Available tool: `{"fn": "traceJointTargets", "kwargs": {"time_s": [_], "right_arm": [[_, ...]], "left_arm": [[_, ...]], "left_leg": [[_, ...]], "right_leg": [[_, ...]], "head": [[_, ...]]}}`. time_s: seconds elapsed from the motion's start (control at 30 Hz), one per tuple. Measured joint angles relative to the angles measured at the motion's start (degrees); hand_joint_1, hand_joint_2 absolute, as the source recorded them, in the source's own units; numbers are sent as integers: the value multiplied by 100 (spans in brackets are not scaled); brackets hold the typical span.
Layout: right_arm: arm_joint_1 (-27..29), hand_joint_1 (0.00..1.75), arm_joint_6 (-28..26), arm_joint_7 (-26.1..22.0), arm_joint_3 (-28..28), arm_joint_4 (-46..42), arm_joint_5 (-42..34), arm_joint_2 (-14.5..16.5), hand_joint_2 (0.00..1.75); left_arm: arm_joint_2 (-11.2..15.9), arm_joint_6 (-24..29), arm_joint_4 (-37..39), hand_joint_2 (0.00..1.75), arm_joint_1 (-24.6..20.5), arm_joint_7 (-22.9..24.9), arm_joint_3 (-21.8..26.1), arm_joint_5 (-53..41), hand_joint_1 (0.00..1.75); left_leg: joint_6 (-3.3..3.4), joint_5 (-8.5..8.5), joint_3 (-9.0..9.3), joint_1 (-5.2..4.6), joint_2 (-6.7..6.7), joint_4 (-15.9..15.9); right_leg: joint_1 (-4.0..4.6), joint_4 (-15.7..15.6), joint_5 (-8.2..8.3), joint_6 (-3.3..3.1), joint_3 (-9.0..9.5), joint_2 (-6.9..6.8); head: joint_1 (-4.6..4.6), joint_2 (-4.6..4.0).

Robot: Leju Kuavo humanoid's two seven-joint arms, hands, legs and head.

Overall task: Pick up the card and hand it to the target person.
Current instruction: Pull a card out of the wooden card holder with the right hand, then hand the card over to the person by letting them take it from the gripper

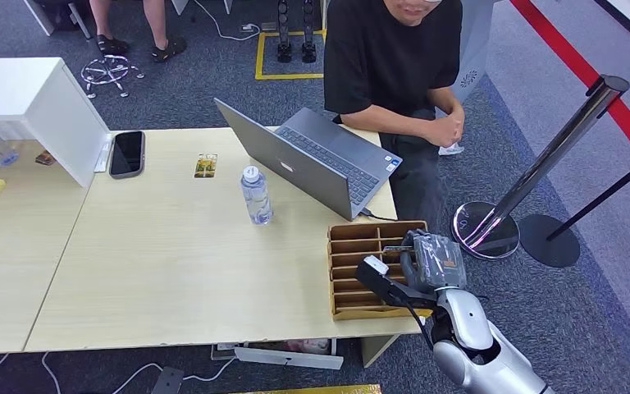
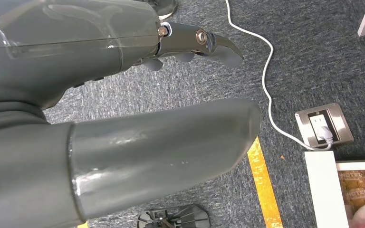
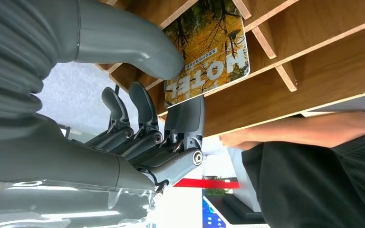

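One right hand [image 1: 426, 261] reaches over the wooden rack [image 1: 353, 305] at the table's [image 1: 172, 271] near right corner. In the right wrist view its thumb [image 3: 133, 45] and a dark finger [image 3: 186, 118] pinch one card [image 3: 209, 47], yellow with trees and the word HOTEL, which stands in a slot of the rack between thin wooden dividers. The other fingers curl beside it. The rack has a row of narrow slots; what else they hold cannot be told.

One left hand [image 2: 123, 95] hangs over grey carpet, its thumb and one dark finger apart with nothing between them. One white cable [image 2: 266, 71] runs on the floor to one floor socket [image 2: 324, 126], beside a yellow tape line [image 2: 264, 185].

Farther out on the table stands one clear water bottle [image 1: 256, 195], upright with its cap on. Just beyond it sits one open grey laptop [image 1: 320, 160]. One second card [image 1: 206, 166] lies flat near the far edge, and one dark phone [image 1: 127, 153] lies left of it, next to a white box [image 1: 41, 107].

One person [image 1: 398, 66] in a black shirt sits behind the laptop, hands clasped at the table's far right corner. Two feet of another person [image 1: 135, 45] stand on the carpet at the far left. One chrome post [image 1: 541, 164] leans at the right.
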Motion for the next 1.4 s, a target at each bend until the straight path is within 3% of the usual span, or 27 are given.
{"fn": "traceJointTargets", "kwargs": {"time_s": [0.87,1.4], "right_arm": [[23,170,-403,24,-293,-652,-889,-101,175],[-66,164,-867,66,-862,-839,-1262,-386,175]], "left_arm": [[0,-4,0,0,26,-72,4,1,0],[0,-8,1,0,49,-44,7,-64,0]], "left_leg": [[0,0,1,0,0,0],[0,0,0,-1,0,1]], "right_leg": [[0,0,0,0,0,0],[-1,0,1,0,0,0]], "head": [[-1,0],[-1,0]]}}
